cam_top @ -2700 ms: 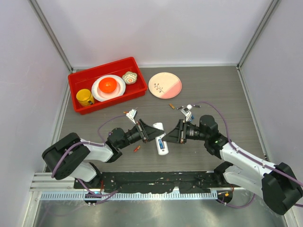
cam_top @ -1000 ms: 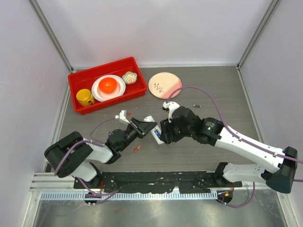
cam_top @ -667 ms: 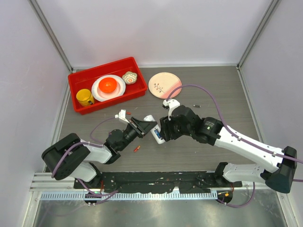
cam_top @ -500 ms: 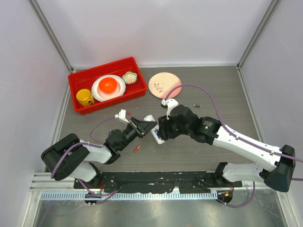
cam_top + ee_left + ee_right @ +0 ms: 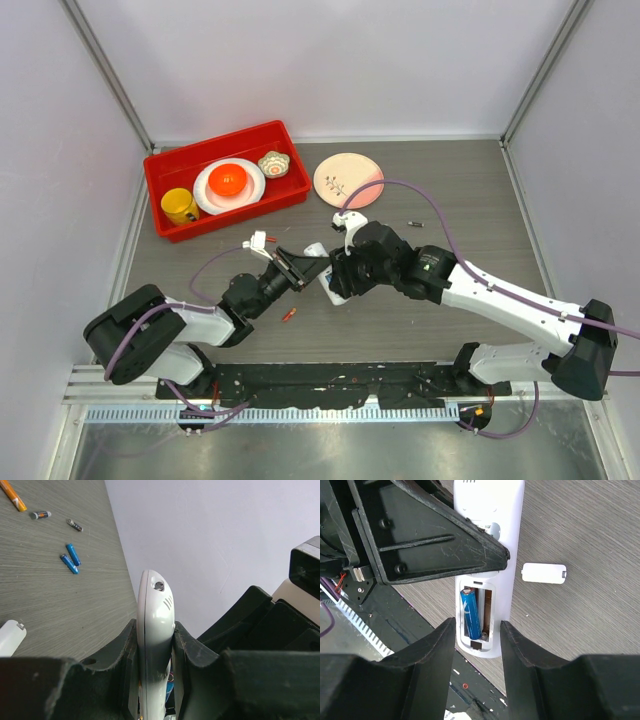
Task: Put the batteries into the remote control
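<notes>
- Left gripper (image 5: pixel 155 635) is clamping the remote control (image 5: pixel 512 540) by its front and back faces; the shell is likely light, rigid and slippery.
- Right gripper (image 5: pixel 477 626) is hovering parted and empty above the blue battery (image 5: pixel 470 612).

Bright even light, faint shadows

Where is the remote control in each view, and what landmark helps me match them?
Top external: remote control mid-table, between the two arms.
Left wrist: remote control at centre, edge-on.
Right wrist: remote control upper centre, battery bay open.
Shared landmark: the black left fingers clamping it, visible in all three.
</notes>
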`<state>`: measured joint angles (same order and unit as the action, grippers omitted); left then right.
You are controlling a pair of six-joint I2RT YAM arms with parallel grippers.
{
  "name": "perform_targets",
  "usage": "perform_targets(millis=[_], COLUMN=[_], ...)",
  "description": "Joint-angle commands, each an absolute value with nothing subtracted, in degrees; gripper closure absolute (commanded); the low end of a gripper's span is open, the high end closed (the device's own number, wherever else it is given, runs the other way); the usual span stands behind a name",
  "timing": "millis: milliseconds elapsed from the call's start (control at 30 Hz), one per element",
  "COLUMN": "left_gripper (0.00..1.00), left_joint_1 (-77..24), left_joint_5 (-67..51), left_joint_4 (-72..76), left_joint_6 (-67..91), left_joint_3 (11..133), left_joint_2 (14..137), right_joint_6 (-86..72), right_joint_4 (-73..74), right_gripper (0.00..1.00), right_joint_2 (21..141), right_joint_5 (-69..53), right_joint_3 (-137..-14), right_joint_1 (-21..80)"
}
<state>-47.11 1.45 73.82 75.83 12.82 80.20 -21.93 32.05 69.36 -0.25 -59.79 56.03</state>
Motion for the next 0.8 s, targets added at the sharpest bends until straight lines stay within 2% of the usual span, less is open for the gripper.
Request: perform_targets(millis=[0,233,367,533,767], left_gripper=[1.0,1.0,1.0,1.0,1.0], left_joint_1=[-46.93,-46.93,-46.93,-46.93,-46.85], left_joint_5=[0.79,0.88,1.14,1.32,1.14], left_joint_4=[79.1,78.93,78.66,78.92,79.01], left_joint_6=[75.5,75.41,75.32,75.32,75.41], left_joint_3=[14.06,14.06,13.89,13.8,13.89], left_joint_2=[78.4,78.84,79.1,79.28,79.01], right_joint_6=[-21.44,-21.8,-22.24,-22.24,-22.24], right_joint_4=[28.92,26.72,25.23,25.13,25.22], right_gripper=[0.55,0.56,0.52,0.51,0.57], right_joint_2=[69.61,67.68,66.01,65.65,67.15], right_joint_5=[-1.93,-1.67,-0.62,-1.4,-3.69], right_joint_3=[-60.3,-59.68,-59.33,-59.15,-58.45], right_joint_1=[56.34,56.43,56.51,56.43,56.51])
